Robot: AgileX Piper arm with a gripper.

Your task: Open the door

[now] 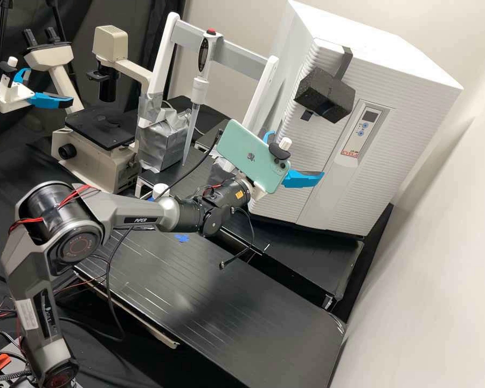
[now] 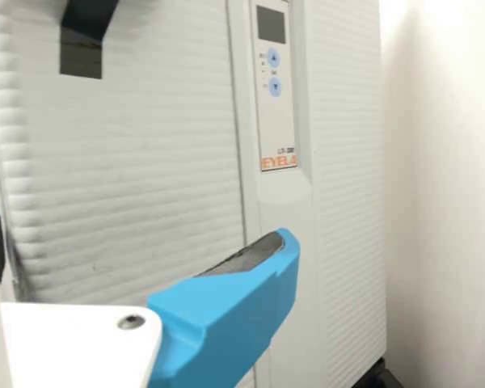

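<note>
White, ribbed and seemingly shut, the door is lying flush with the front of the incubator; the claw is hovering near it, released and gripping nothing, so the whole opening is apparently waiting to be done.

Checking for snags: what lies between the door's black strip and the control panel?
Bare ribbed door, then a narrow seam, between the black strip and control panel in the wrist view.
</note>
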